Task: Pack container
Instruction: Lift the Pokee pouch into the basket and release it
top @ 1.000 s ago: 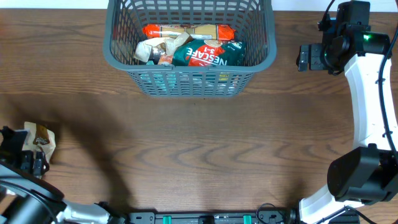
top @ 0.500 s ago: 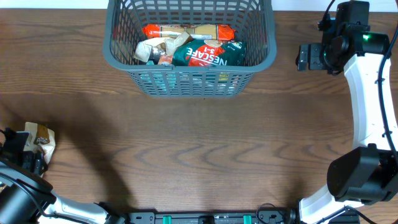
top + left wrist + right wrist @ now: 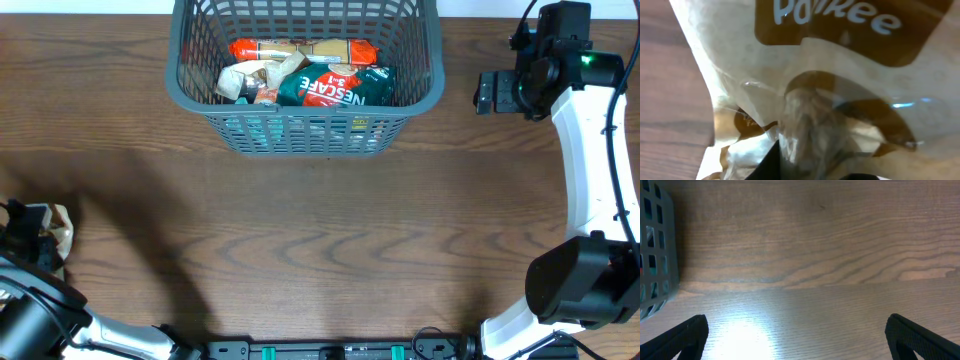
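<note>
The container (image 3: 200, 95), a dark grey slatted basket, stands at the back middle of the table. It holds a green Nescafe packet (image 3: 335, 88), an orange packet (image 3: 300, 50) and a beige one (image 3: 250, 78). At the far left edge, my left gripper (image 3: 33, 232) is shut on a cream and brown food packet (image 3: 62, 228). In the left wrist view that packet (image 3: 840, 75) fills the frame, its wrapper crumpled between my left gripper's (image 3: 815, 170) dark fingertips. My right gripper (image 3: 487, 93) hovers open to the right of the container, with nothing between its fingers (image 3: 797, 335).
Bare brown wooden tabletop (image 3: 330, 230) stretches between the container and the front edge. The right wrist view shows the container's corner (image 3: 655, 255) at the left and bare wood under the gripper. The right arm's white links (image 3: 590, 150) run along the right side.
My left gripper has closed on the cream and brown packet, which now looks narrower and crumpled and sits slightly further left. The right arm and the container have not moved.
</note>
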Robot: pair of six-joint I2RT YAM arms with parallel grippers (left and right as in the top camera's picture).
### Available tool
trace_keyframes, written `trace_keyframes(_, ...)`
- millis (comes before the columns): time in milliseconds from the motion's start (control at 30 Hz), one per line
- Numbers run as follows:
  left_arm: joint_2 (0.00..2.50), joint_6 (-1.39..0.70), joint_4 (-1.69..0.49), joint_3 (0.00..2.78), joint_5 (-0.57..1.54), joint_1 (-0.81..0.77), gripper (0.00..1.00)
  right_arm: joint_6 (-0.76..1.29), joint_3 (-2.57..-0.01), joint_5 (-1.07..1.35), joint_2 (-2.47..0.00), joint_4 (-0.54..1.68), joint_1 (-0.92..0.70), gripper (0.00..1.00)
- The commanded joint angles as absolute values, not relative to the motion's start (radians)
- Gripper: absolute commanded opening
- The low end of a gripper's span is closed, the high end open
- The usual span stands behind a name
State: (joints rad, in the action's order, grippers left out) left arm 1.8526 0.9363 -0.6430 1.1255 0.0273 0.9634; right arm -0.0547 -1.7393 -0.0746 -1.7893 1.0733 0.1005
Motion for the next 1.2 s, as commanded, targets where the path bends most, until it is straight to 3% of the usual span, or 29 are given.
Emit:
trace_keyframes(0,1.828,0.837,-0.647,1.154,0.072,0.91,0.07,-0.038,-1.743,-0.07,-1.773,1.071,0.093,0.99)
trace_keyframes(367,1.602,0.51,-0.728,1.285,0.074,0.71,0.06,-0.039,-1.743,-0.07,-1.773,1.066,0.093,0.99)
trace_keyframes(633,1.486,0.278,-0.851,1.604,0.254,0.5,0.06,-0.059,-1.743,-0.07,-1.773,1.062,0.092,0.99)
trace_keyframes(900,1.516,0.342,-0.888,2.01,0.251,0.126,0.06,-0.061,-1.743,-0.07,-1.773,1.053,0.093,0.99)
trace_keyframes(1167,1.602,0.759,-0.797,2.094,0.251,-0.189,0.06,-0.06,-1.743,-0.046,-1.773,1.044,0.093,0.99)
